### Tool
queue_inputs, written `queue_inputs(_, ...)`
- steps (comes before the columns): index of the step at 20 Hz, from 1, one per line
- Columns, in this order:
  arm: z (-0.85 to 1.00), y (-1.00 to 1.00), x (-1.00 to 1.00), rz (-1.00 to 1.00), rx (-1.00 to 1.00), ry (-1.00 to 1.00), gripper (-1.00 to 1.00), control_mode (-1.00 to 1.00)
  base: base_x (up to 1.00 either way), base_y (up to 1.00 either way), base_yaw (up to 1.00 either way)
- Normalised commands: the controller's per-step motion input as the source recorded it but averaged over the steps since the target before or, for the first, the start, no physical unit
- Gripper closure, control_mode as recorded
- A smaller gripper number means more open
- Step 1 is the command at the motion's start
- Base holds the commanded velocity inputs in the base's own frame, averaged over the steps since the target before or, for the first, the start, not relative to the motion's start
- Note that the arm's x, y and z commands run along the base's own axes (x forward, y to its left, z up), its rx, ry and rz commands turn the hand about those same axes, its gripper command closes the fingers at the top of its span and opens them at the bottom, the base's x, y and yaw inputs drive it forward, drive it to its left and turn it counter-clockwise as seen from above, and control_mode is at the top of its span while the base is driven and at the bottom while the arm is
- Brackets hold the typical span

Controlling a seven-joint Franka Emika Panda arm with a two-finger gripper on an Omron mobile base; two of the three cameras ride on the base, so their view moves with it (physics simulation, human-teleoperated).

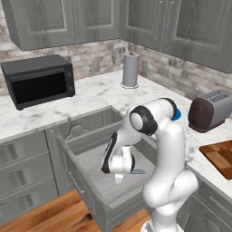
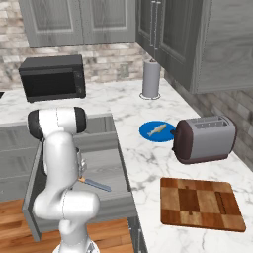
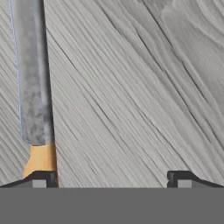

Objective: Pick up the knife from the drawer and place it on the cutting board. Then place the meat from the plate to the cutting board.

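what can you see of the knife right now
The knife is slim, with a dull silver-grey blade and an orange-tan handle that looks wooden. It lies flat on the grey wood-grain floor of the open drawer. The open gripper is low over it, one fingertip at the handle; nothing grips it yet.

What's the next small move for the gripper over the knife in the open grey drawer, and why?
Probably shift the open gripper sideways toward the silver-bladed, orange-handled knife before closing. In the hand view the handle sits at one fingertip, off-centre between the jaws, on the grey wood-grain drawer floor.
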Motion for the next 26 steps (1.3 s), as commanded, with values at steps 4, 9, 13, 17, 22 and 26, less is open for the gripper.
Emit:
queue_inputs(4, 0.00, 0.07, 0.05, -0.12, -0.04, 0.03, -1.00, -1.00, 0.00, 0.00, 0.00)
queue_inputs(9, 0.10, 0.03, 0.15, -0.06, -0.03, 0.02, -1.00, -1.00, 0.00, 0.00, 0.00)
queue_inputs(13, 0.26, 0.00, 0.18, 0.00, -0.02, 0.01, -1.00, -1.00, 0.00, 0.00, 0.00)
queue_inputs(17, 0.06, 0.01, 0.27, 0.00, -0.01, 0.00, -1.00, -1.00, 0.00, 0.00, 0.00)
queue_inputs(22, 0.00, 0.05, 0.37, 0.00, -0.01, 0.01, -1.00, -1.00, 0.00, 0.00, 0.00)
queue_inputs(26, -0.04, 0.11, 0.37, 0.00, -0.03, 0.04, -1.00, -1.00, 0.00, 0.00, 0.00)
